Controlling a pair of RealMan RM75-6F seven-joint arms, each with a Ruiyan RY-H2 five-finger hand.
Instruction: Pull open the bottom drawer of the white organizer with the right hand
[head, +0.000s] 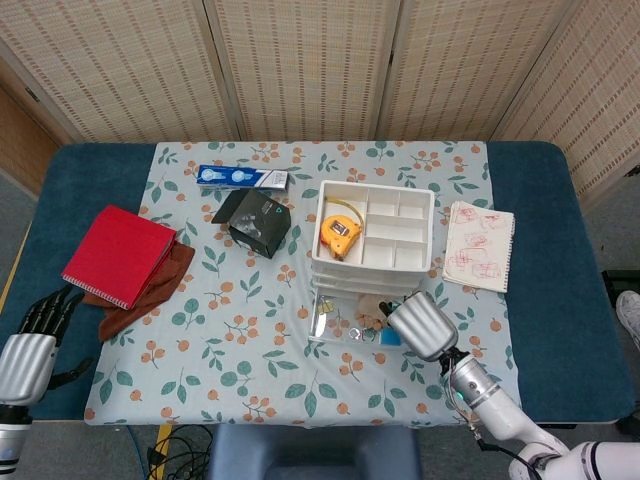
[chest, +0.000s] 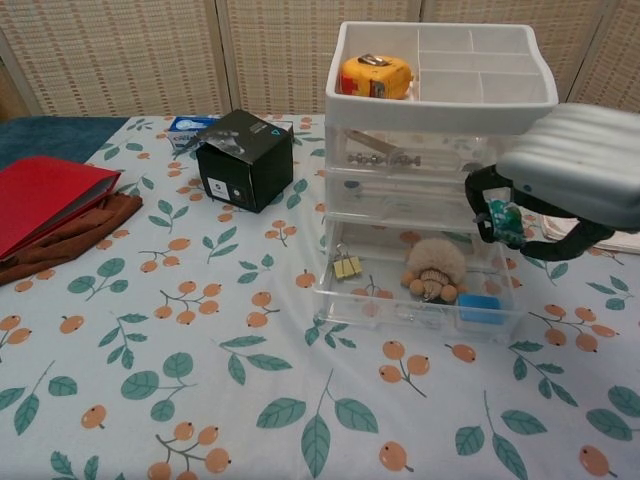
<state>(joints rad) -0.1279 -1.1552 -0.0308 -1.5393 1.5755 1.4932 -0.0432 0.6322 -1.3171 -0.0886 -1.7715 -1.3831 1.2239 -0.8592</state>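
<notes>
Woven screens (head: 300, 60) close off the back of the room, and before them stands a blue table (head: 90, 170) under a cloth printed with leaves and berries (chest: 200, 350).

Nearest us, our right hand (chest: 575, 180) fills the right edge of the chest view, its silver back turned to the camera and its dark fingers (chest: 490, 205) curled under with a small green circuit board in them. Part of it runs out of frame, so we cannot see all of it. From the head view it hangs just off the organizer's front right corner, apart from the drawer.

Our left hand (head: 35, 335) shows only at the lower left of the head view, dark fingers spread and holding nothing, off the table's near left edge.

Just beyond the right hand, the bottom drawer (chest: 420, 300) of the white organizer (head: 372, 240) stands pulled out. Through its clear walls we make out binder clips, a fuzzy tan thing and a small blue block. The contents of the upper drawers are hard to tell.

On the organizer's top tray sits an orange tape measure (chest: 377, 75). A sketched sheet (head: 480, 245) lies to its right. Leftward sit a black box (chest: 245, 158), a blue packet (head: 242, 177), and a red notebook (head: 118, 255) on a brown cloth (head: 150, 295).
</notes>
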